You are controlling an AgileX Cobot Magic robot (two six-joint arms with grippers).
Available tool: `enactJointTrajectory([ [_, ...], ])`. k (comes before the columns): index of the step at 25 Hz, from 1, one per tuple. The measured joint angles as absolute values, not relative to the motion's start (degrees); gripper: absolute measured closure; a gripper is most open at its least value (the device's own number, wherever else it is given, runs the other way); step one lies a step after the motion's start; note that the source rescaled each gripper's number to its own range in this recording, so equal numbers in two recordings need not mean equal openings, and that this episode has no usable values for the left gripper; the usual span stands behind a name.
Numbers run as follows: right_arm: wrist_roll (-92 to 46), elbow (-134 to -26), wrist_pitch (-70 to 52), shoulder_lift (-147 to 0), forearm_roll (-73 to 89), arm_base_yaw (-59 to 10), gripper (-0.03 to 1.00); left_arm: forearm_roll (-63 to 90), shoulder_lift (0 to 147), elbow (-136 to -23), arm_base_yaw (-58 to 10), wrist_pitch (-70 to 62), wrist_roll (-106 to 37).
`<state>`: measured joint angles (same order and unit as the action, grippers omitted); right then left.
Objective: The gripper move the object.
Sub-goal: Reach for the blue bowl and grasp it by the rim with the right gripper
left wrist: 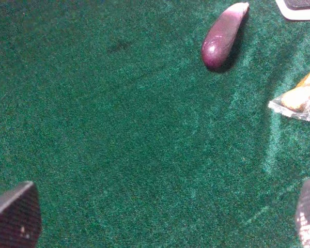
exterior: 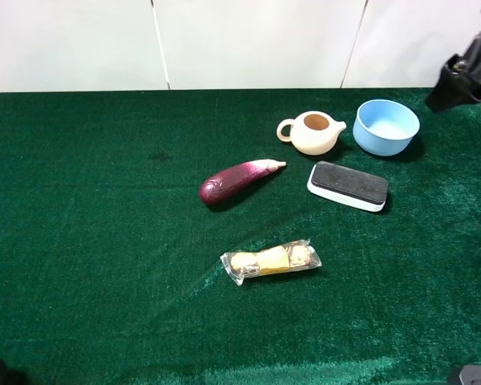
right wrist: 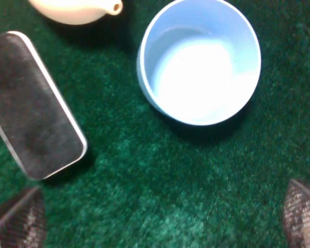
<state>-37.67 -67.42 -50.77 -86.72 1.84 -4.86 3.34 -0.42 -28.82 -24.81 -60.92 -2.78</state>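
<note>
Bowl is round, light blue plastic w/ plain smooth walls, no pattern. It sits upright w/ nothing in it. It's on the green desk close to the far edge, toward the far-right corner.

Just beside it, on the side away from that corner, is a cream teapot. Its spout points at the bowl w/ a small gap between, and the bowl's mouth looks a bit wider than the pot. A black-topped eraser on a white base lies near both, a little further in from the far edge. Around desk centre there's a purple eggplant, and nearer the front edge a clear snack pack.

The high cam gives me the whole layout. Of the right arm it only shows a dark piece over the far-right corner, past the bowl, so I can't read the fingers from there.

The right wrist cam fills that in:
- Right hand is released, fingertips wide apart w/ only bare felt between them.
- The bowl lies ahead of the fingers, untouched. I'm looking nearly straight down into it, and the inside is pale and bare.
- It also catches the eraser and the teapot's spout end, but not the eggplant or the pack.

The left wrist cam shows the other half:
- Left hand is released too, tips wide apart over bare felt.
- The eggplant, one end of the snack pack and a corner of the eraser are ahead of it. The bowl isn't in that view.
</note>
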Motion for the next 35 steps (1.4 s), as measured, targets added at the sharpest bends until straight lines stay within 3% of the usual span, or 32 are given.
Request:
enactJointTrajectory([
  [12, -40.77, -72.77, -44.63, -103.56, 1.89, -4.86, -0.03, 3.34, -0.42, -28.82, -24.81, -60.92, -2.78],
  [35, -42.32, -72.88, -35.63, -117.19, 4.91, -5.98, -0.03, 3.34, -0.42, -28.82, -24.81, -60.92, -2.78],
])
